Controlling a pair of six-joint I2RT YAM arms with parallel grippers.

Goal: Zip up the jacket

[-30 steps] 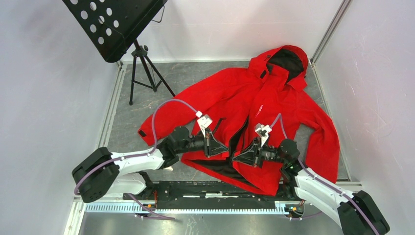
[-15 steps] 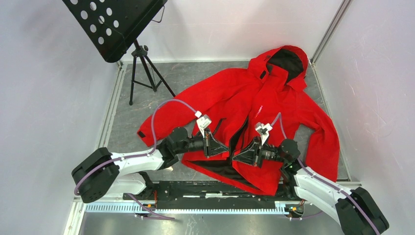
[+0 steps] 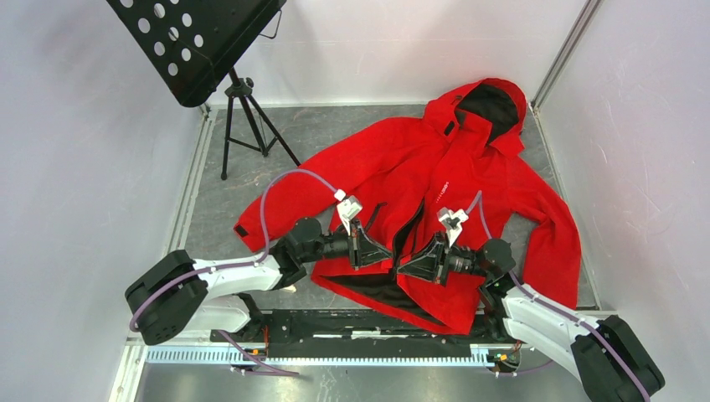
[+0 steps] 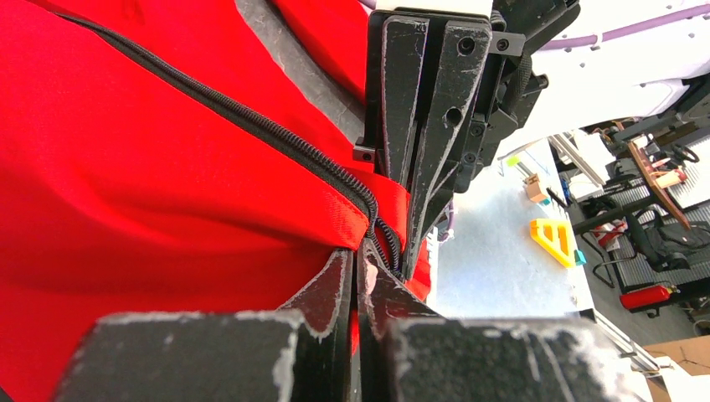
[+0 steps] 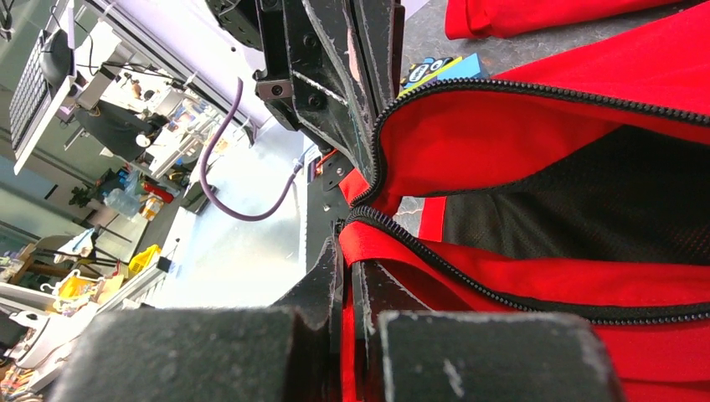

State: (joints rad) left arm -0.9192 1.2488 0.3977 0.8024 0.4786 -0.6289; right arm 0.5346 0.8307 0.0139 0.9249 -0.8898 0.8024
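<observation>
The red hooded jacket [image 3: 469,167] lies front up on the grey floor, hood at the back right, front open at the hem with black lining showing. My left gripper [image 3: 387,254] is shut on the left front edge by its black zip [image 4: 251,126], near the hem; the jacket fabric [image 4: 126,184] fills the left half of the left wrist view. My right gripper [image 3: 404,270] is shut on the right front edge; its zip teeth [image 5: 502,268] and black mesh lining [image 5: 586,209] show in the right wrist view. The two grippers face each other, tips almost touching, holding both zip ends lifted together.
A black perforated music stand [image 3: 197,42] on a tripod [image 3: 247,126] stands at the back left. White walls close in the left, back and right. A black rail [image 3: 352,327] runs along the near edge between the arm bases.
My right gripper has edged a little up. The left gripper has barely moved.
</observation>
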